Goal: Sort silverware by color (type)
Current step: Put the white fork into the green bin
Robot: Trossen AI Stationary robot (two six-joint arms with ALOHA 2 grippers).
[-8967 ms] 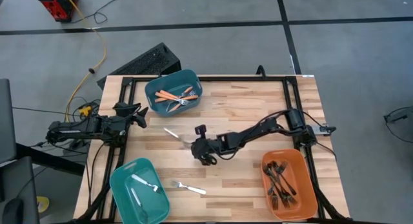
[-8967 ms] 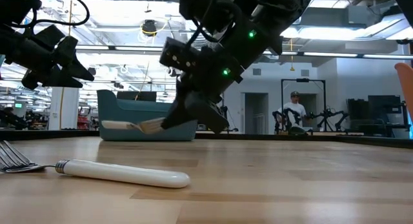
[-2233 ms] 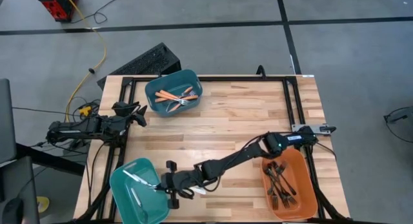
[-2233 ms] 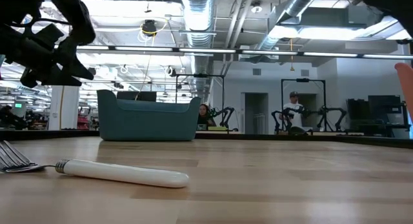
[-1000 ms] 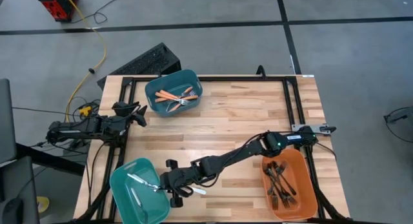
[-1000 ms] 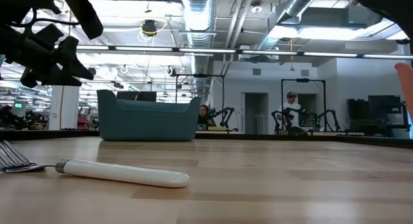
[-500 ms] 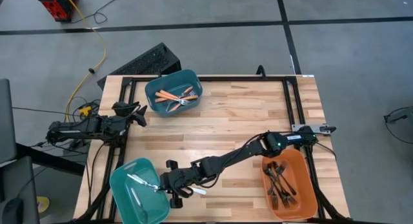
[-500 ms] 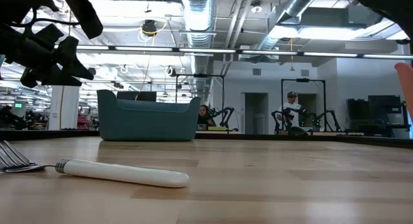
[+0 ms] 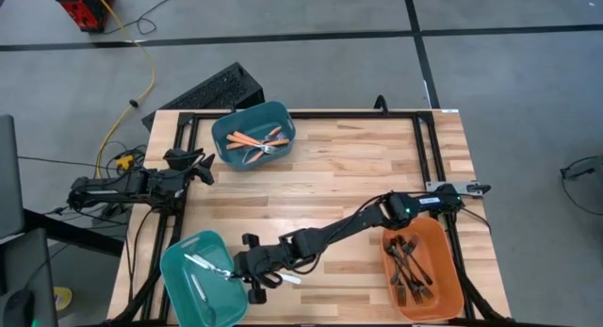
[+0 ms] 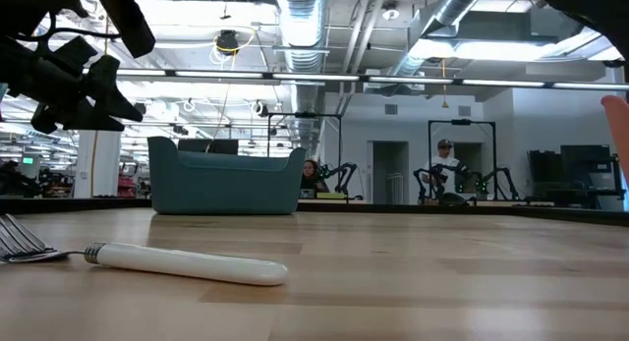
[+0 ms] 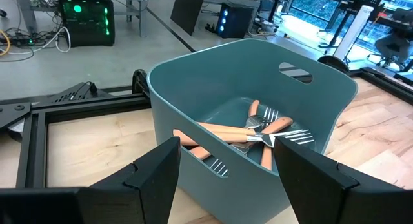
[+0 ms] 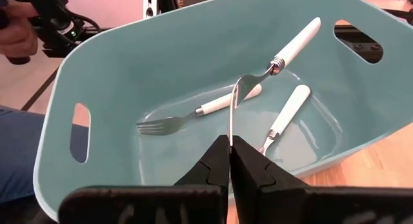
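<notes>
Right arm is stretched way out diagonally across the tabletop toward the front-left corner, right gripper (image 12: 230,161) with its fingers pinched together on the tines of a white-handled fork (image 12: 276,57) (handle hanging out ahead of it). Left arm sits off the table's left edge, left gripper (image 11: 222,166) fingers spread apart.

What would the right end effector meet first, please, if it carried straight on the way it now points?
Probably the teal bin. The right end effector, shut on a white-handled fork by its tines, points over the near rim into it, toward two forks on the floor. Depth is uncertain.
</notes>
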